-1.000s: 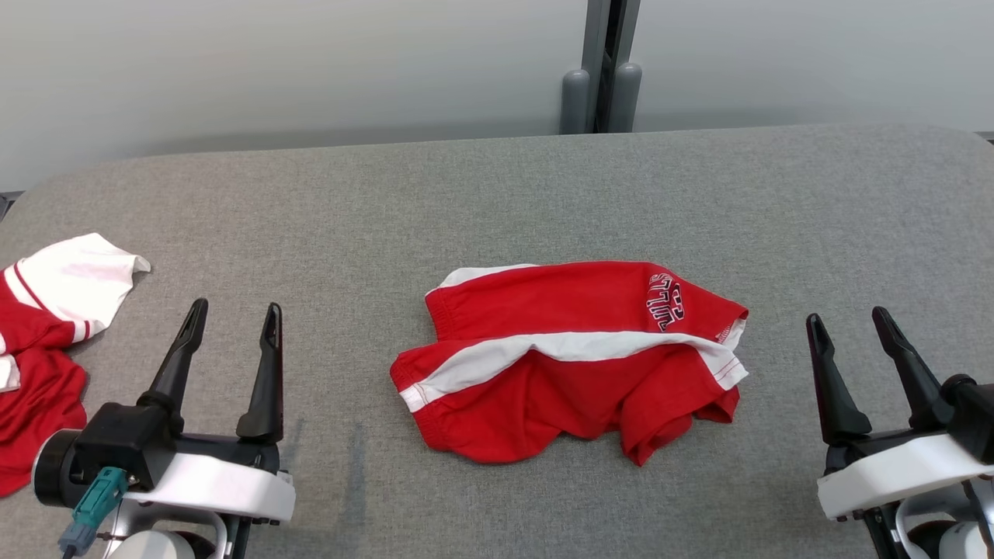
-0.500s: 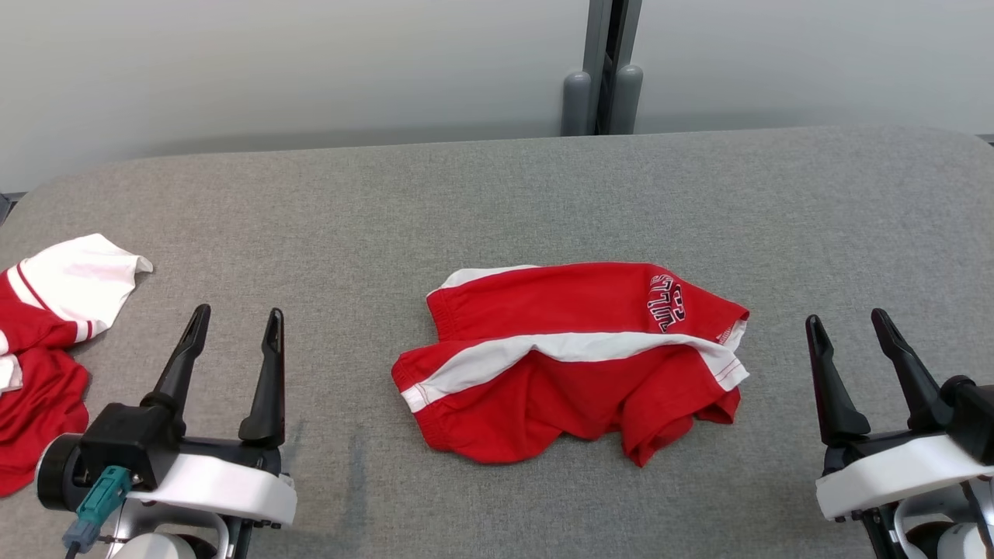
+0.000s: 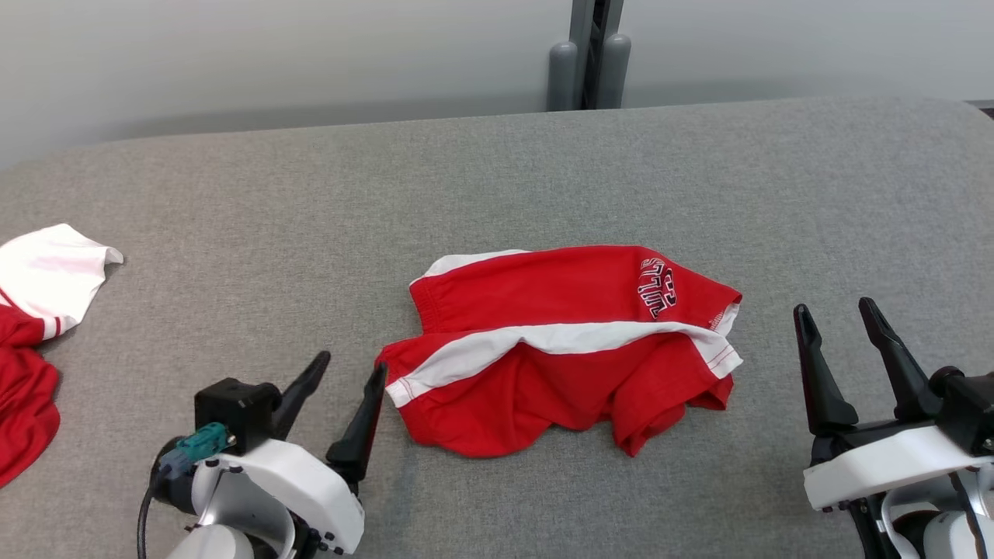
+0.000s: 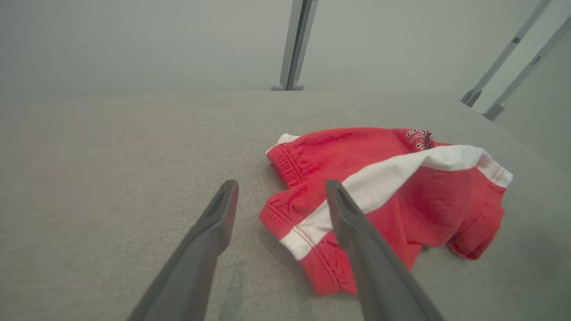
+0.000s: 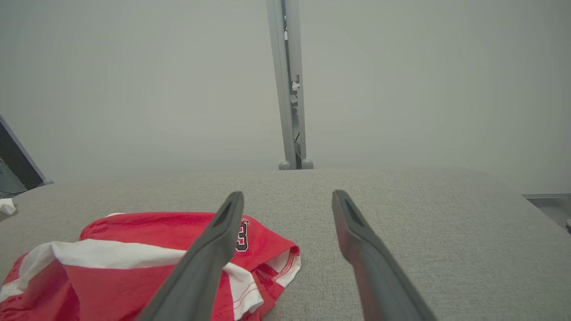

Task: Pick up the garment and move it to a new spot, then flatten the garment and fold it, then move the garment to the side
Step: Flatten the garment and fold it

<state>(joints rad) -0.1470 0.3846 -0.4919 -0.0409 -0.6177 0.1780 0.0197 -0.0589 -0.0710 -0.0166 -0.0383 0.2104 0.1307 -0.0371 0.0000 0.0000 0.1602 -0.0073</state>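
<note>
Grey fabric covers the table before us, and at its near edge our two grippers frame the work. Our left gripper has swung in from the left and tilted toward the garment. Its fingers stand wide apart and empty, tips just beside the near left corner of the cloth, not yet touching. Our right gripper waits where it was, equally wide and empty, apart from the right hem. We judge the first pickup is starting, with the left arm leading.

The red and white garment lies crumpled mid-table, partly doubled over itself, nothing flattened yet. From the head we also see a second garment at the far left. Our left wrist view adds the gathered elastic waistband just beyond the fingertips, and our right wrist view adds the stitched leg opening. Farthest back, a grey post rises against the pale wall.
</note>
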